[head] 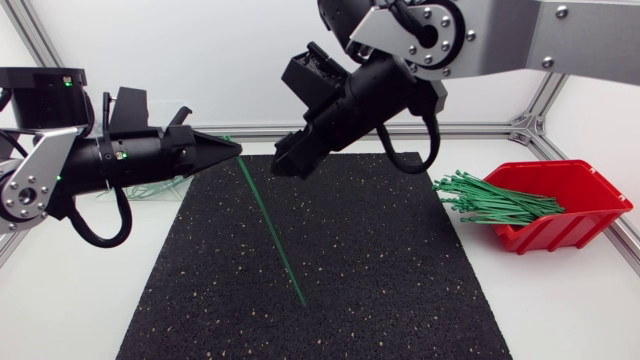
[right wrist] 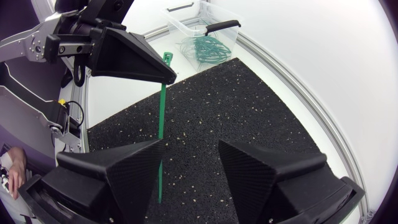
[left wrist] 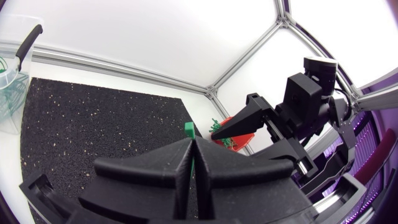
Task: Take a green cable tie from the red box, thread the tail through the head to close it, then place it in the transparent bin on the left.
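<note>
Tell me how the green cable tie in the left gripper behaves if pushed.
Probably springy, not floppy: the green cable tie runs straight though the left gripper pinches only one end. Thin strip, so likely light; a sideways push should flex it.

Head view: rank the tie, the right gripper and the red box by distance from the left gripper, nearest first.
1. The tie: pinched in the left gripper, running out over the mat.
2. The right gripper: just to its right, open, above the mat's far edge.
3. The red box: far right, off the mat.
</note>
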